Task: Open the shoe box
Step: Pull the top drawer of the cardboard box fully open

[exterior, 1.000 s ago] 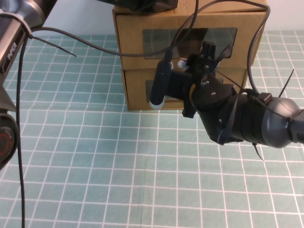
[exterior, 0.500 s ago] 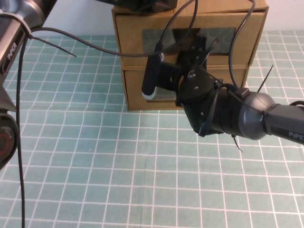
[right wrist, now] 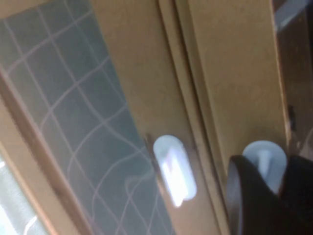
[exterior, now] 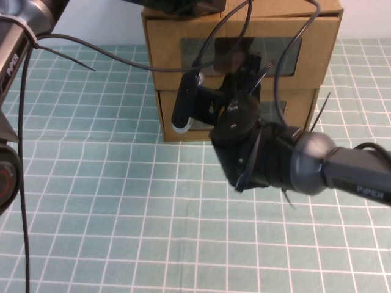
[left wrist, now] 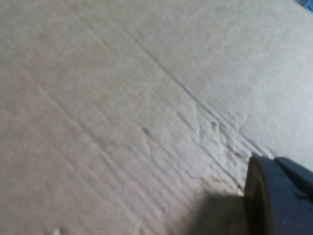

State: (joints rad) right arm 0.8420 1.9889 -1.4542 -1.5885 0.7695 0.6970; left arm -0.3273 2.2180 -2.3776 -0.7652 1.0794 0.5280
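Two brown cardboard shoe boxes stand stacked at the back, the upper box (exterior: 165,49) on the lower box (exterior: 174,116), each with a dark window in its front. My right gripper (exterior: 247,70) is pressed up to the fronts near the seam between them. In the right wrist view the right gripper (right wrist: 271,183) is shut on a white knob (right wrist: 264,154), which appears to sit on the upper box's front. A second white knob (right wrist: 174,169) sits beside it by the other window. My left gripper (exterior: 178,6) rests on the upper box's top (left wrist: 122,98).
A green checked cloth (exterior: 122,213) covers the table in front of the boxes. Black cables (exterior: 110,52) hang across the left side and over the box fronts. The right arm's bulky wrist (exterior: 305,165) reaches in from the right edge.
The right arm has swung left and in toward the box fronts. Its fingers have closed from wide apart onto the white knob. The left arm has stayed put.
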